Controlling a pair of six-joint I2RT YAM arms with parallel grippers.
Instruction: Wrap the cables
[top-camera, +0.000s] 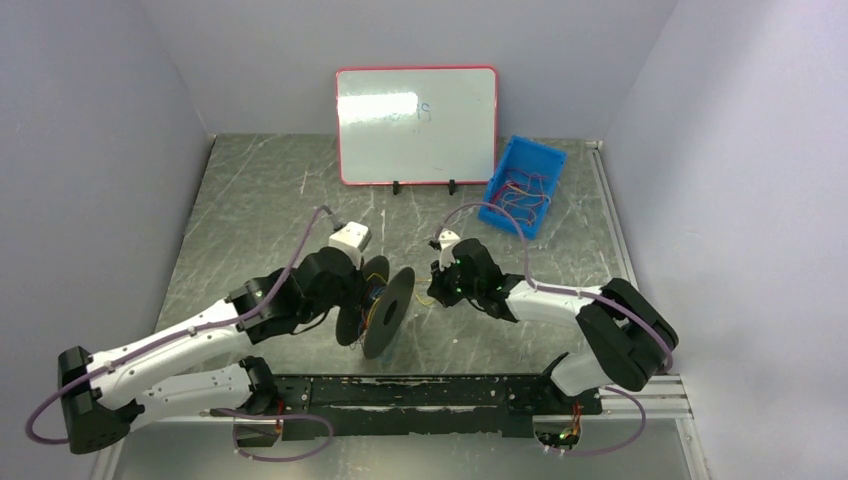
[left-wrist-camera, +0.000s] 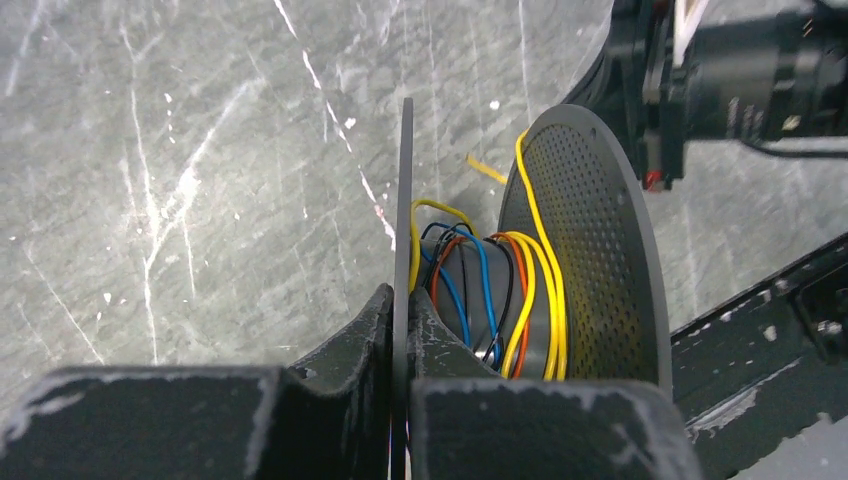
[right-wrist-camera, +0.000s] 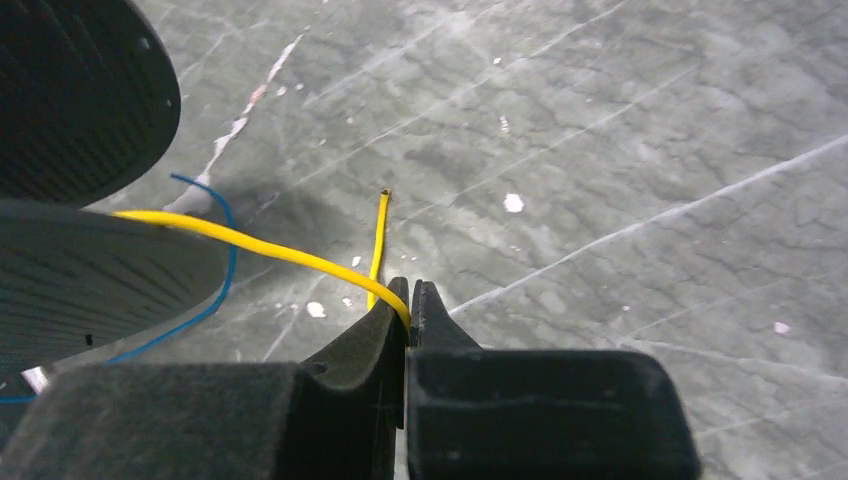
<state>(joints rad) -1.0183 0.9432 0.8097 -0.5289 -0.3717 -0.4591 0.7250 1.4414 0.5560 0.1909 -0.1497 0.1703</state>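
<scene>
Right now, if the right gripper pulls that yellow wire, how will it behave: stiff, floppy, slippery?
Probably floppy: the yellow wire bends in a curve from the spool to the right gripper. Its free end juts out straight, so likely some spring. Thin and smooth-looking; it may slip from the pinch under a hard pull.

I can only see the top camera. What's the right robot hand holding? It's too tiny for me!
Observer: Its wrist camera shows the right gripper shut on a yellow cable that leads to the spool.
Operator: What about the other hand?
Observer: The left gripper is pinching the edge of one thin disc of the spool.
Operator: What colours are wrapped on it?
Observer: Yellow, blue, orange and black wires.
</scene>
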